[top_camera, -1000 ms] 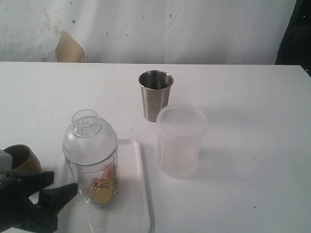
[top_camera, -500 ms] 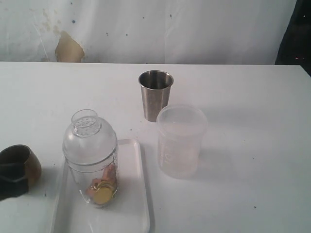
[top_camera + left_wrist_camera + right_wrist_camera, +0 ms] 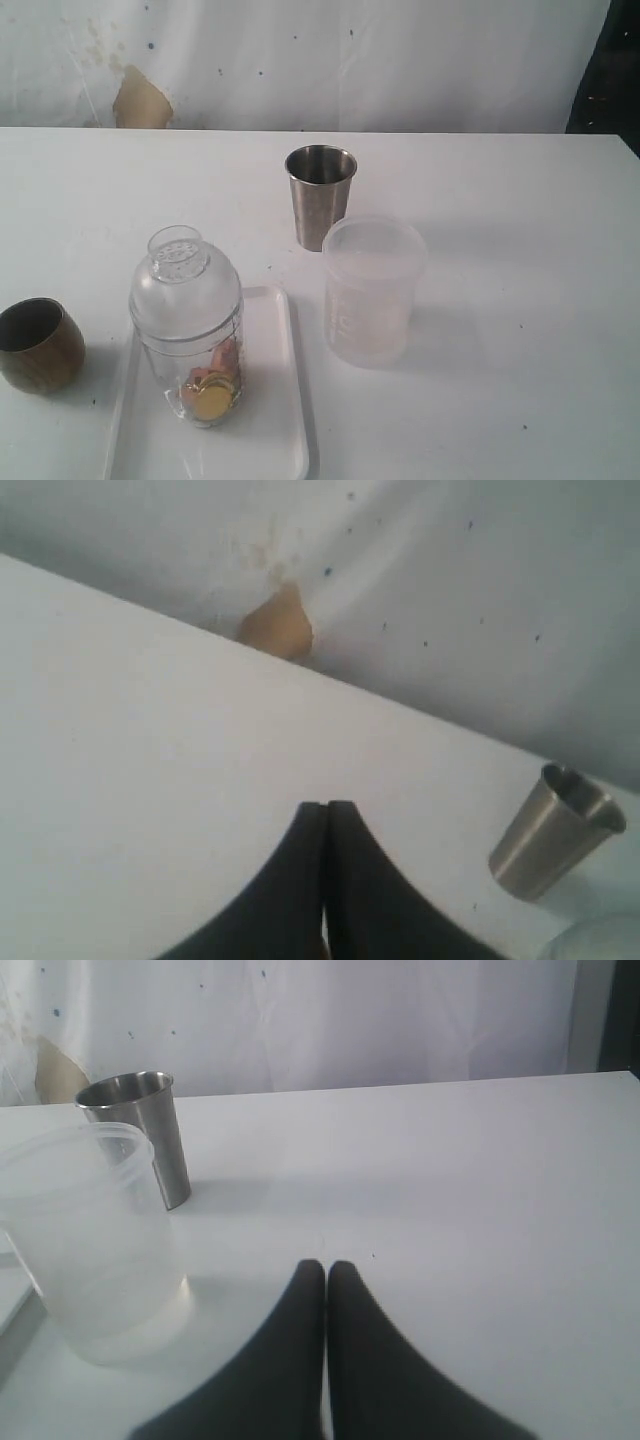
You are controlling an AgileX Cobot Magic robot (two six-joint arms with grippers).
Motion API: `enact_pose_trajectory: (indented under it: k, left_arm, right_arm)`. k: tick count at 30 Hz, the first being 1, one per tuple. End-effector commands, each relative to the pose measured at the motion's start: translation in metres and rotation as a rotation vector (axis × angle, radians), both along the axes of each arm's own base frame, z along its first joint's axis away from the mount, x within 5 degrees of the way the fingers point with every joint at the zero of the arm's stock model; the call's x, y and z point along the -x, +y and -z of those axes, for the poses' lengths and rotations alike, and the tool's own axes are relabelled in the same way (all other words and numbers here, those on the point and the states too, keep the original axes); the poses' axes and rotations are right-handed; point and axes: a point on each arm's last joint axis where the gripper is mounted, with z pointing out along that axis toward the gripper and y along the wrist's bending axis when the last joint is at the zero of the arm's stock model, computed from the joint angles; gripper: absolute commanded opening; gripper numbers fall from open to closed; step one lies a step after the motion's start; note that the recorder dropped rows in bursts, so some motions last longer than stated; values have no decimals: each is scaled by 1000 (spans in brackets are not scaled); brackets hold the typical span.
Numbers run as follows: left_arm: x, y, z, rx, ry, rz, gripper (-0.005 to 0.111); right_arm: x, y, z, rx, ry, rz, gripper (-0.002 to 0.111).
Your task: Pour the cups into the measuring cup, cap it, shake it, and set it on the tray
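The clear measuring cup (image 3: pixel 190 340) stands upright on the white tray (image 3: pixel 275 400) at the front left, capped with a domed strainer lid and holding yellow and pink pieces. A brown wooden cup (image 3: pixel 38 345) sits upright on the table left of the tray. Further back stands the steel tumbler (image 3: pixel 320 195), which the wrist views also catch (image 3: pixel 552 832) (image 3: pixel 140 1135). Neither arm shows in the exterior view. My left gripper (image 3: pixel 326 805) is shut and empty above bare table. My right gripper (image 3: pixel 326 1265) is shut and empty too, apart from everything.
A frosted translucent container (image 3: pixel 370 290) stands right of the tray, just in front of the steel tumbler, and shows in the right wrist view (image 3: pixel 80 1240). A white backdrop with a tan patch (image 3: pixel 140 100) closes the table's far edge.
The left gripper has drawn back off the lower left of the exterior view and shut. The brown cup, once partly covered, now stands in full view. The measuring cup has not moved.
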Motion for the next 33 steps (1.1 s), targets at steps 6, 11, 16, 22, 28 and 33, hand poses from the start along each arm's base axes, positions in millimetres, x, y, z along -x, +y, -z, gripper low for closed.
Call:
enact_pose_trajectory:
  k: [6, 11, 16, 22, 28, 33]
  left_arm:
    - [25, 7, -1, 48, -205, 16, 0]
    - [25, 7, -1, 48, -205, 15, 0]
    - [25, 7, -1, 48, -205, 15, 0]
    - [25, 7, -1, 46, -206, 15, 0]
    - [25, 7, -1, 44, -206, 16, 0]
    - [25, 7, 0, 54, -195, 14, 0]
  right_arm:
    - [0, 0, 2, 1, 2, -6, 0]
    - [0, 0, 2, 1, 2, -6, 0]
    - [0, 0, 2, -20, 3, -3, 0]
    - [0, 0, 2, -13, 3, -4, 0]
    - [0, 0, 2, -13, 3, -4, 0]
    - [0, 0, 2, -13, 3, -4, 0]
